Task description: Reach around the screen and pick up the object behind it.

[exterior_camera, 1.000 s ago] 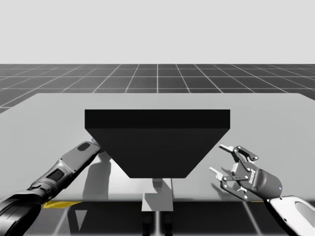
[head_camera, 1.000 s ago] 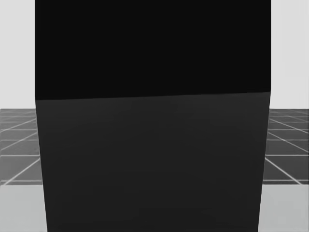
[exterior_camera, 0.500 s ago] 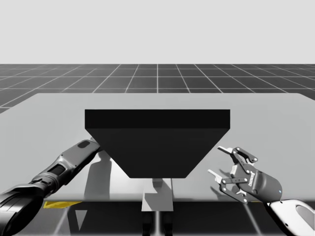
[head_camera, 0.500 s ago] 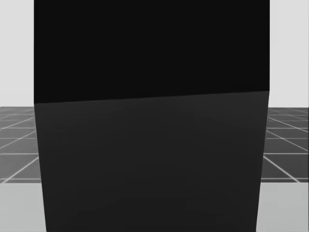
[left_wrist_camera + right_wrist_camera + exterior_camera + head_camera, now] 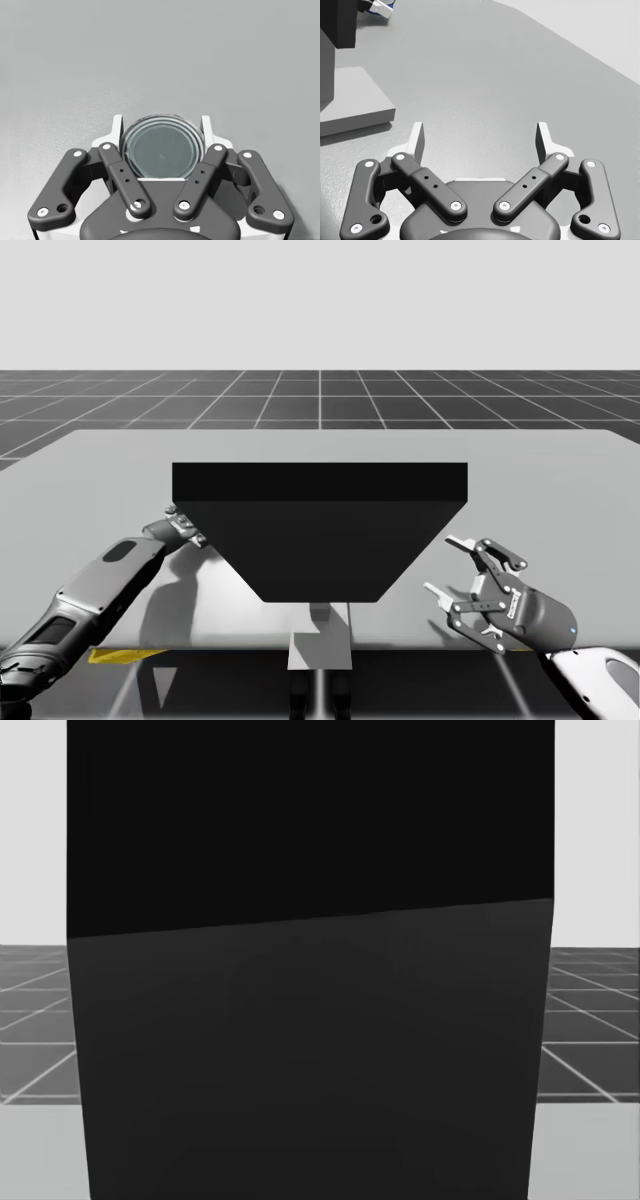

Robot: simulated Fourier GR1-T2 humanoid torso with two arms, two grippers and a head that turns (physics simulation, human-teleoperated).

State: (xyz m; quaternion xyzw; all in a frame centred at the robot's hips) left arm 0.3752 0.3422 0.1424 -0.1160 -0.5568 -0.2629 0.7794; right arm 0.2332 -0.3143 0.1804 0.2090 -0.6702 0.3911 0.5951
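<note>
Screen: A big black screen (image 5: 320, 530) stands in the middle of the grey table (image 5: 570, 490). In the head view it is right in front of me and blocks most of what I can see.
Block: A small grey block (image 5: 320, 635) sits at the screen's 6 o'clock, by the near edge of the table.
Left arm: In the high view my left arm comes in from 7 o'clock. It reaches up to the left edge of the screen.
Left gripper: My left gripper (image 5: 186, 530) is at the screen's 9 o'clock, right at its left corner. Part of it is tucked behind the screen.
Can: A round grey can (image 5: 161, 150) sits between the fingers of my left gripper. In the left wrist view I look down on its flat round top, with the grey table all around it. I cannot tell if the can rests on the table or is lifted off it.
Left grip: The two white fingers (image 5: 118, 132) press on the can, one on each side. The gripper is closed as far as the can lets it.
Right gripper: My right gripper (image 5: 440, 565) hangs over the table at the screen's 4 o'clock, apart from it. Its fingers are spread wide and it holds nothing.
</note>
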